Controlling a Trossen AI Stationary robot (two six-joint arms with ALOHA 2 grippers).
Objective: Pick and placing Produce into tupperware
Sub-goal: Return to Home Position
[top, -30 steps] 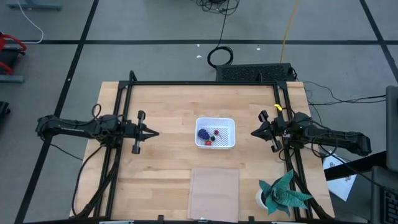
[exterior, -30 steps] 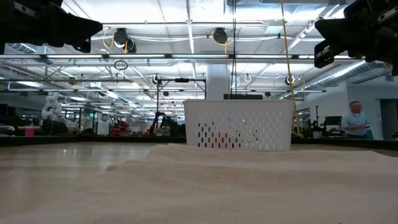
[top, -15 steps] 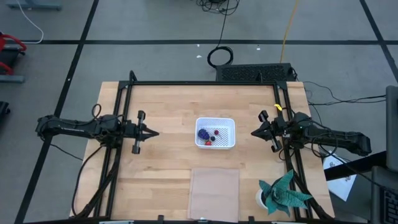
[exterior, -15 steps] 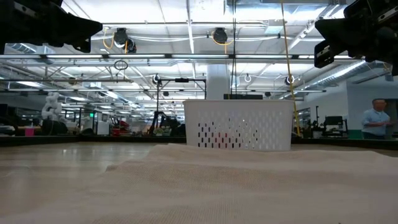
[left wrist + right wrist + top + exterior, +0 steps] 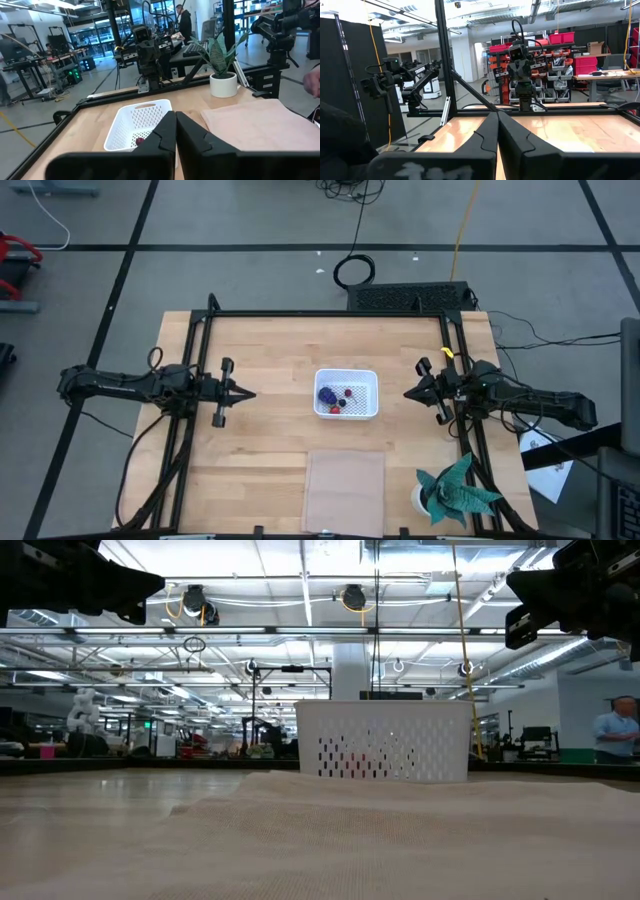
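Produce all appears to lie inside the tupperware, so I judge only the return home is left. Left gripper hangs at the tupperware's 9 o'clock, fingers pressed together and empty. The right gripper sits at 3 o'clock, likewise closed on nothing, and both are well apart from it.

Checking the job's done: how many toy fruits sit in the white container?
4, all in the white container: purple bunch left, red berry centre, dark berry and red piece beside them. Others could hide.
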